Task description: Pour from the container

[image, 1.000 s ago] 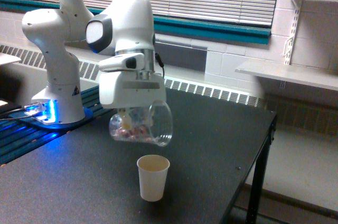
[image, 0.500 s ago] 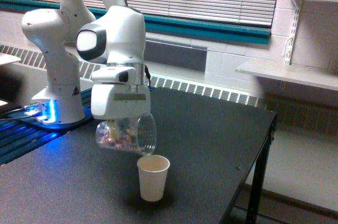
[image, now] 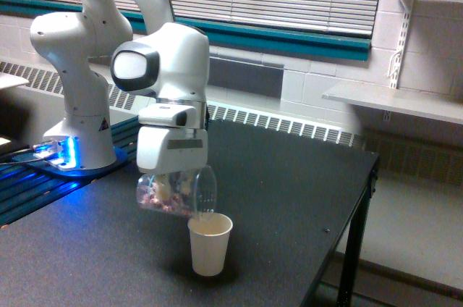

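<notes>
The container (image: 176, 192) is a clear plastic cup with a wide mouth, and it hangs in the air over the dark tabletop (image: 289, 198). It is tipped over almost on its side. Its open mouth points to the exterior view's right and sits just above the near-left rim of the small white paper cup (image: 210, 243). Little bits, pinkish and pale, lie inside it along the low side, toward the closed bottom. I think the container is light and a bit bendy, so a hard squeeze could dent it. Its smooth wall may be slippery too. The best place to hold it looks like the side wall near the closed bottom, well away from the mouth, so the bits can slide out freely. That seems to be where the hand (image: 169, 177) has it now. The hand comes down from above and is clamped on the container, which hangs right under it, but the white body of the hand hides the fingers, so the exact touching spot cannot be seen. The paper cup stands upright on the tabletop, near the front edge.
</notes>
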Controlling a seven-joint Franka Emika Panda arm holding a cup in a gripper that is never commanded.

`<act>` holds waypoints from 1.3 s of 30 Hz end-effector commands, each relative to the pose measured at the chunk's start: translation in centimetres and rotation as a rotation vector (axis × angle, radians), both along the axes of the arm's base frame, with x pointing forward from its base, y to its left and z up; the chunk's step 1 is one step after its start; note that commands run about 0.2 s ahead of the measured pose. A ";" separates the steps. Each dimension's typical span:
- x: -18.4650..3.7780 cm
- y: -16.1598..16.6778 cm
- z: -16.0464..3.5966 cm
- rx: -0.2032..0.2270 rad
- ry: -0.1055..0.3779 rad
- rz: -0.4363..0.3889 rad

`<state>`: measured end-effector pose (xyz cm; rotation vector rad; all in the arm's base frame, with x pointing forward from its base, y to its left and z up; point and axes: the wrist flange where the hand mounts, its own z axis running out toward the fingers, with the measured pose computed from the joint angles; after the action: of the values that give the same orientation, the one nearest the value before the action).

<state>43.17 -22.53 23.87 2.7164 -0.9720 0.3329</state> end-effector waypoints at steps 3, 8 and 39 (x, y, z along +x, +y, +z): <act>1.2 1.3 0.4 -0.032 0.008 0.005; 1.1 1.2 0.5 -0.050 0.022 0.021; 2.0 0.8 2.0 -0.149 0.090 0.075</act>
<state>44.69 -22.61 25.91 2.6188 -0.8141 0.2882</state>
